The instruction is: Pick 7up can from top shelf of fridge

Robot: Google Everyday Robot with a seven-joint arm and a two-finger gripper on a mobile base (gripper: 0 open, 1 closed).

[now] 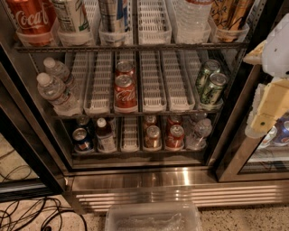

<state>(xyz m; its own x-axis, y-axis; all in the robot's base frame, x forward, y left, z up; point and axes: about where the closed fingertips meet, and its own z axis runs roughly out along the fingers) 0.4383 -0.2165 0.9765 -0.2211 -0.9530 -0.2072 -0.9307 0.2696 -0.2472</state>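
On the top shelf (135, 46) of the fridge (180, 180), from 11 o'clock in the view, stand one red Coca-Cola can (28, 20), then the single 7up can (70, 16) just beside it, one blue-and-silver can (115, 16), one clear bottle (189, 18) and, toward 1 o'clock, gold-brown cans (230, 13) whose number is hard to make out; all are cut off at the top; the rack below carries two water bottles (56, 92), two Coca-Cola cans (125, 92) and two dark green cans (212, 88); the pincer (266, 108) hangs at 3 o'clock, outside the shelves, well apart from the 7up can and partly cut by the edge; it is spread wide open
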